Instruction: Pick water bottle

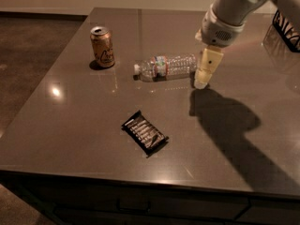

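**Desk:** Where is the gripper?

**Photographer:** The cream-coloured gripper [201, 82] points down over the right part of the dark table [70, 125]. Its tip is low over the surface, just beside the base end of the water bottle [166, 67]. From this side I cannot tell whether it is spread or pressed together, nor whether it touches the plastic. It stands beside the bottle, not around it.

**Desk:** And the bottle itself?

**Photographer:** It lies on its side in the far half of the table. Its white cap [137, 69] points left, and the narrow red, white and blue-green label band [161, 65] sits toward the cap end.

**Desk:** What is above the gripper?

**Photographer:** A pale grey wrist [219, 29], then a white arm [234, 1] that rises out of the top right corner. Together they throw a broad shadow [225, 121] that runs from the tip toward the front right of the table.

**Desk:** Anything else on the table?

**Photographer:** A gold drink can [102, 47] stands upright to the left of the cap, apart from it. A dark snack wrapper [145, 133] lies flat nearer the front edge, well apart from both. A black wire basket [286, 29] is cut off by the right edge of the frame. Dark floor [28, 46] shows at the left.
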Controlling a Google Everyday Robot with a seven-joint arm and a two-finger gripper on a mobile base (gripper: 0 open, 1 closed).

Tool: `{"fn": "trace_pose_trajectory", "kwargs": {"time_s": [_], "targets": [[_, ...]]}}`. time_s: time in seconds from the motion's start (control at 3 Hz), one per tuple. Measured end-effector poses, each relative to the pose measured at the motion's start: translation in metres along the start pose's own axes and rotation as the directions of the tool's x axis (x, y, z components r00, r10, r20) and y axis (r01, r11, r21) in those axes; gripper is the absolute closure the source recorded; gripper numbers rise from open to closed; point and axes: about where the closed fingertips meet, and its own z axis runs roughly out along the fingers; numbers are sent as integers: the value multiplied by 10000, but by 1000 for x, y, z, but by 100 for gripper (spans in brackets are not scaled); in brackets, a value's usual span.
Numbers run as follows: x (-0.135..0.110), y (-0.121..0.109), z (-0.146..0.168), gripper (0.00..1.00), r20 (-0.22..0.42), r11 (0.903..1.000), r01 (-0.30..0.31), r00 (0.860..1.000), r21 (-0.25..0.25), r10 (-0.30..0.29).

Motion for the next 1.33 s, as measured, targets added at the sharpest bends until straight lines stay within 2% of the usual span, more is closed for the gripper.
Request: {"fn": "trace_pose_trajectory", "kwargs": {"time_s": [0.67,1.0,1.33], "targets": [[-38,-34,58,0,-365,9963,574,9975,-642,-599],[-46,-42,75,15,-541,9935,728,9955,-876,-777],[-51,-46,81,38,-668,9917,815,9938,-998,-884]]}}
